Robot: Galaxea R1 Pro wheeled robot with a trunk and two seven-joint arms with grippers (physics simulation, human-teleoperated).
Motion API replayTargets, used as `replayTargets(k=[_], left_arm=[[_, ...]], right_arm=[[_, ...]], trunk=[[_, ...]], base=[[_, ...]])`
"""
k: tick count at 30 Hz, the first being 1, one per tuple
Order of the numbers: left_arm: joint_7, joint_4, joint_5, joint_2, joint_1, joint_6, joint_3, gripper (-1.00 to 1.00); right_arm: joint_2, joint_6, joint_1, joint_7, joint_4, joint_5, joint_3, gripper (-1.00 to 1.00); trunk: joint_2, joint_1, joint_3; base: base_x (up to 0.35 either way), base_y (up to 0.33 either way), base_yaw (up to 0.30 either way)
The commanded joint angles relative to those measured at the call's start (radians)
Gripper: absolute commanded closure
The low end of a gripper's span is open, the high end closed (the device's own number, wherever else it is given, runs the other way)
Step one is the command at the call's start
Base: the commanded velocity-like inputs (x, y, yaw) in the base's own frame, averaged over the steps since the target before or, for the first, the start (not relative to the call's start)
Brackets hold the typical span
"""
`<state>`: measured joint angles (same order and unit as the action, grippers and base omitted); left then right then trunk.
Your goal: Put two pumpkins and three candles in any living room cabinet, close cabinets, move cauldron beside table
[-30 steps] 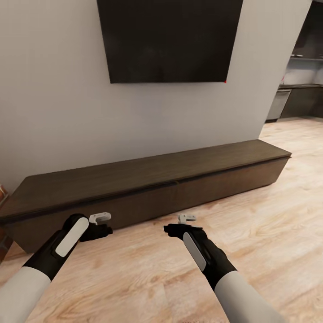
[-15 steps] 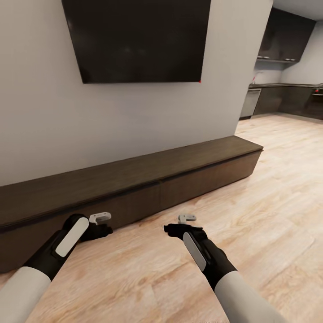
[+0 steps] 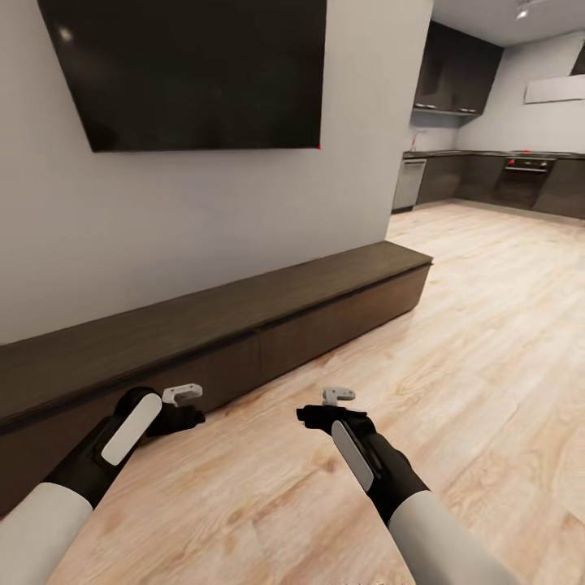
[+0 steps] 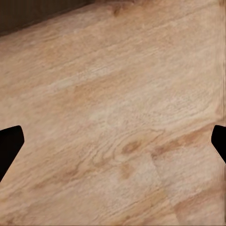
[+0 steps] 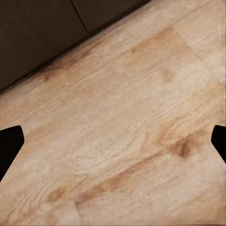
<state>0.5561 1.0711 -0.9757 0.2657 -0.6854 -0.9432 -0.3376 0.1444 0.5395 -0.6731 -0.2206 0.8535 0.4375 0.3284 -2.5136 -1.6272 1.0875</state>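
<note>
Robot by the long cabinet (image 3: 244, 325), hands empty.

Both arms hang low over the wood floor (image 3: 455, 341), likely tucked for driving: left gripper (image 3: 182, 396) and right gripper (image 3: 338, 396) are spread wide, holding nothing (drawers look shut).

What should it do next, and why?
Probably turn on toward the open floor in search of pumpkins or candles. Both grippers, left and right, hang open and empty above bare boards, and the cabinet beside them looks closed, with nothing on top to put away.
</note>
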Motion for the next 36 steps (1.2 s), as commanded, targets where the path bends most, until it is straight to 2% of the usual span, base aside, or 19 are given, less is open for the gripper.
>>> replayTargets(k=[1, 36], left_arm=[[0.010, 0.002, -0.011, 0.001, -0.001, 0.000, -0.003, -1.00], [0.010, 0.005, -0.011, 0.000, -0.001, 0.000, -0.004, -1.00]], right_arm=[[0.000, 0.002, -0.001, -0.010, 0.001, 0.010, 0.003, -1.00], [0.000, 0.002, -0.001, -0.008, -0.001, 0.012, 0.001, -1.00]], trunk=[[0.000, 0.000, 0.001], [0.000, 0.000, 0.001]], base=[[0.000, 0.000, -0.272], [0.000, 0.000, -0.274]])
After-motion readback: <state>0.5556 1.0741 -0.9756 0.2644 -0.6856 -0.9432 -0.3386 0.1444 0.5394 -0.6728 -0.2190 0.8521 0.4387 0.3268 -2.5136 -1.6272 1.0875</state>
